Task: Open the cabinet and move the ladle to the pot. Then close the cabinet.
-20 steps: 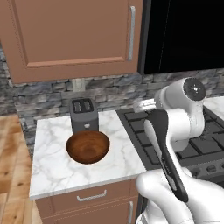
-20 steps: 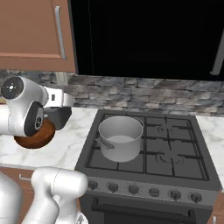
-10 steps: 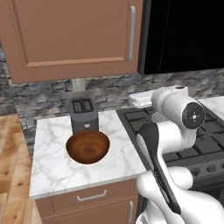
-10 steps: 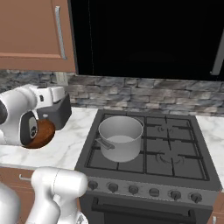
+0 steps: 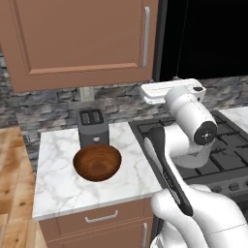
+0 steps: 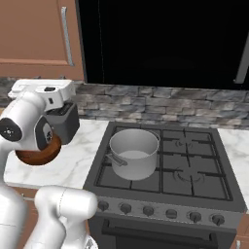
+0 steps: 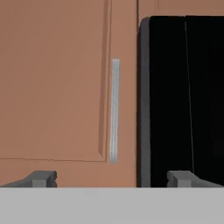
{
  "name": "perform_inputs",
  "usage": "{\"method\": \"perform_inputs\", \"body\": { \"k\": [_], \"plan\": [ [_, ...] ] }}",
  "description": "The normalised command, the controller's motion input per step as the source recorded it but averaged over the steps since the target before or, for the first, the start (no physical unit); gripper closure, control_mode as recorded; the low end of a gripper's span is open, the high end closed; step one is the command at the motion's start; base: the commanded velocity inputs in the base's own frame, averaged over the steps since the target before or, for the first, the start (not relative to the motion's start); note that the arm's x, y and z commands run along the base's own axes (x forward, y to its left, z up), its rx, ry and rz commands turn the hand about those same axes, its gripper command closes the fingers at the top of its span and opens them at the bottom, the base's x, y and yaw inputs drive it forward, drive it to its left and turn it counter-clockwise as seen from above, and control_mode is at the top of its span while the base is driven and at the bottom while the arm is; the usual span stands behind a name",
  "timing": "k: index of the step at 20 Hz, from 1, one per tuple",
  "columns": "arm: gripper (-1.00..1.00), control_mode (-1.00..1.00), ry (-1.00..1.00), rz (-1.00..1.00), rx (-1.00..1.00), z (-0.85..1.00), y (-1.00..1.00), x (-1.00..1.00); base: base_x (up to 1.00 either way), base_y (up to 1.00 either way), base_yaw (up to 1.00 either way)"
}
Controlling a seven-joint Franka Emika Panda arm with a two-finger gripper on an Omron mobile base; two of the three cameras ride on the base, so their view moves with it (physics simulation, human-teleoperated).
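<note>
End effector [image 7: 111,178] is standing wide open, holding nothing; its two dark fingertips [image 7: 41,178] are showing far apart at the bottom of the hand view. It is facing the cabinet [image 7: 57,87] door, whose vertical silver bar handle [image 7: 114,110] is lying between the fingertips but farther off, not touched. Right of the handle in the hand view, a black panel [image 7: 183,96] is butting against the cabinet edge.

In the left base view the white hand [image 5: 172,91] is raised above the back edge of the stove [image 5: 218,145], below and just right of the closed cabinet [image 5: 82,38] and its handle [image 5: 146,36]. In the right base view the hand [image 6: 44,92] is sitting above the toaster [image 6: 65,124].

The pot [image 6: 133,153] is standing upright and lidless on the front left burner of the stove [image 6: 194,180], its small handle pointing to the front left. The wooden bowl [image 5: 97,162] is resting near the middle of the marble table [image 5: 58,189], with the toaster [image 5: 92,126] just behind it at the back edge. A drawer [image 5: 97,218] with a short horizontal handle is sitting under the table's front edge. Cabinet door is shut; the ladle cannot be seen.
</note>
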Motion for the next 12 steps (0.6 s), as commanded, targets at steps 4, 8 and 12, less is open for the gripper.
{"method": "perform_inputs", "body": {
  "k": [4, 8, 12],
  "plan": [
    [-1.0, -1.0, 0.0, -0.03, 0.05, 0.09, 0.01, 0.36, 0.0, 0.0, 0.0],
    [-1.0, -1.0, 0.08, -0.06, 0.0, 0.0, 0.0, 0.45, 0.0, 0.0, 0.0],
    [-1.0, -1.0, 0.07, -0.02, 0.0, 0.1, 0.0, 0.5, 0.0, 0.0, 0.0]
  ]
}}
